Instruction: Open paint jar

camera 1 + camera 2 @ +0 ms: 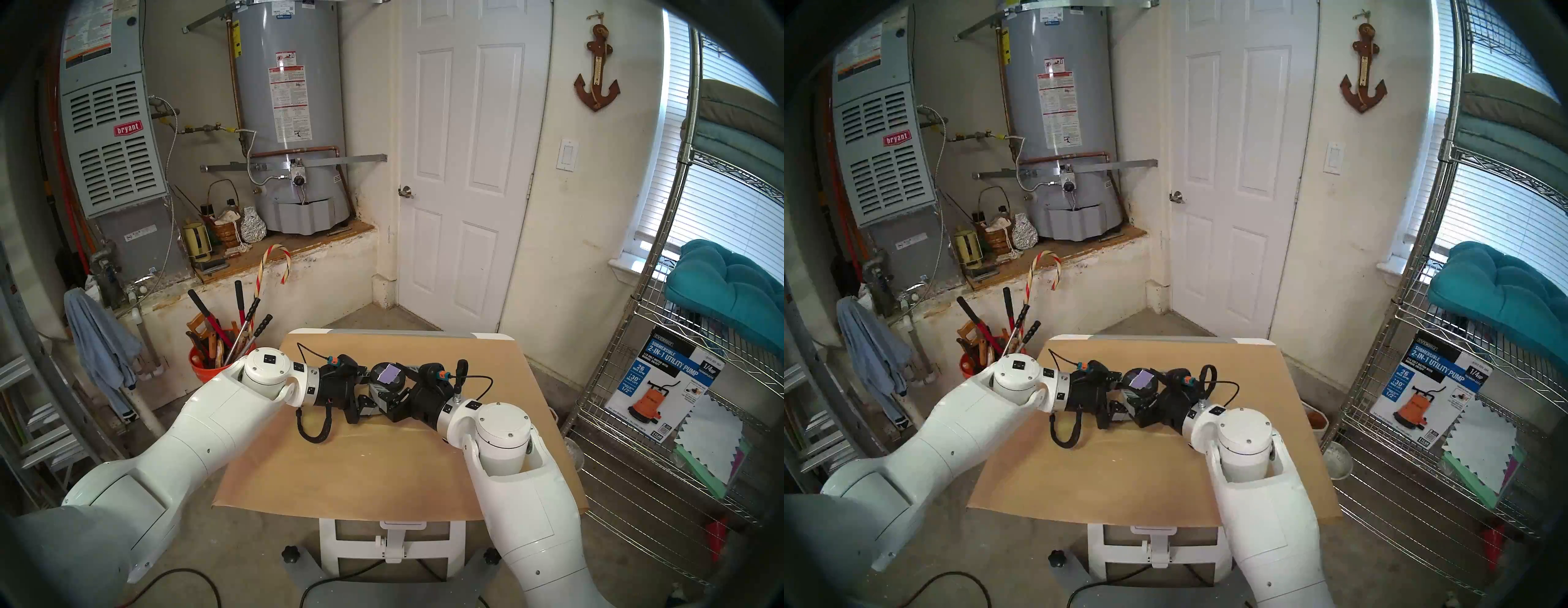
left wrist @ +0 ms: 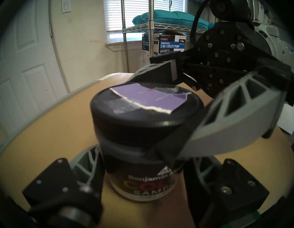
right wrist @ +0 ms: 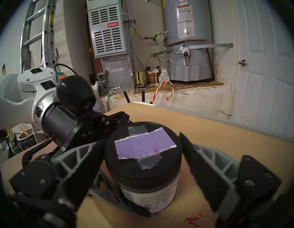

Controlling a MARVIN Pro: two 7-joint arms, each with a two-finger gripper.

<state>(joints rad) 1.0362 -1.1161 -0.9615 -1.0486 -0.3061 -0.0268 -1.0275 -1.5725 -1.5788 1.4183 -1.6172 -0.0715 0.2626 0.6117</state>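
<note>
Left gripper point(image 2: 140, 172) clamps paint jar point(image 2: 140, 179) body. Right gripper point(image 3: 141, 152) wide, straddling lid point(image 3: 143, 143) from 5 o'clock. Risk: uneven closure slips lid, jar twists.

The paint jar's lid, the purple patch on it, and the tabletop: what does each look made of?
The lid looks like matte black plastic; its skirt shows fine moulded ridges. The purple patch seems to be painted paper: torn white edges show, and glossy clear tape holds it down. The tabletop covering looks like brown kraft paper or thin card, dull and faintly creased; I can't tell which.
</note>
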